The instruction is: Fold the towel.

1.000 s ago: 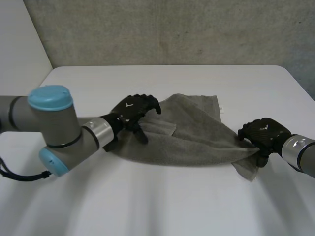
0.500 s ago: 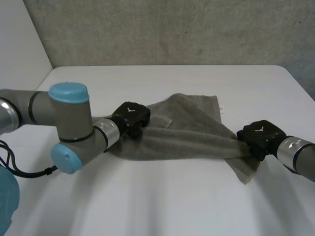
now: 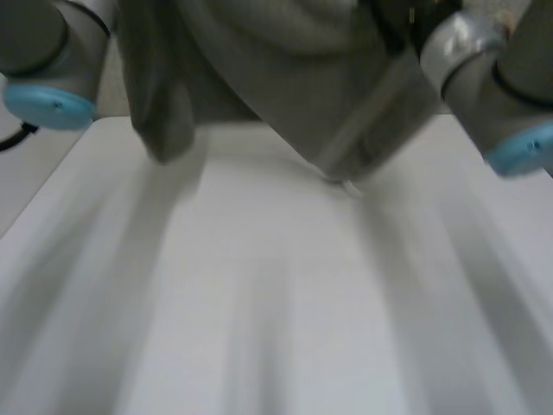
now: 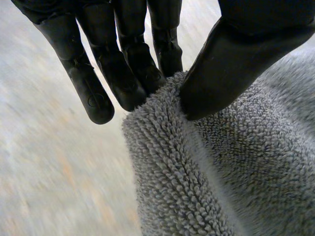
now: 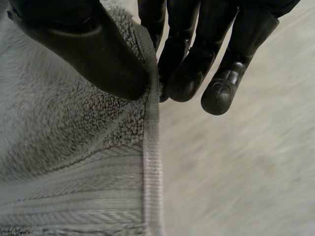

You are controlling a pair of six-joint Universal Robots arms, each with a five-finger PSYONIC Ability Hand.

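Note:
The grey towel (image 3: 285, 78) hangs in the air above the far part of the white table (image 3: 276, 294), draped between my two raised arms. Its lowest fold (image 3: 346, 169) reaches down near the table. My left hand (image 4: 123, 64) pinches an edge of the towel (image 4: 206, 172) between thumb and straight fingers. On the other side, my right hand (image 5: 187, 59) pinches a hemmed edge of the towel (image 5: 74, 167) the same way. The left arm (image 3: 47, 60) and right arm (image 3: 492, 78) stand high at either side of the cloth.
The grey wall lies behind the table. A blue-capped joint of each arm (image 3: 47, 104) (image 3: 523, 151) hangs over the table's far corners.
Both hands closed on the towel where it lay on the table and lifted it high. The towel now hangs in the air between the raised arms.

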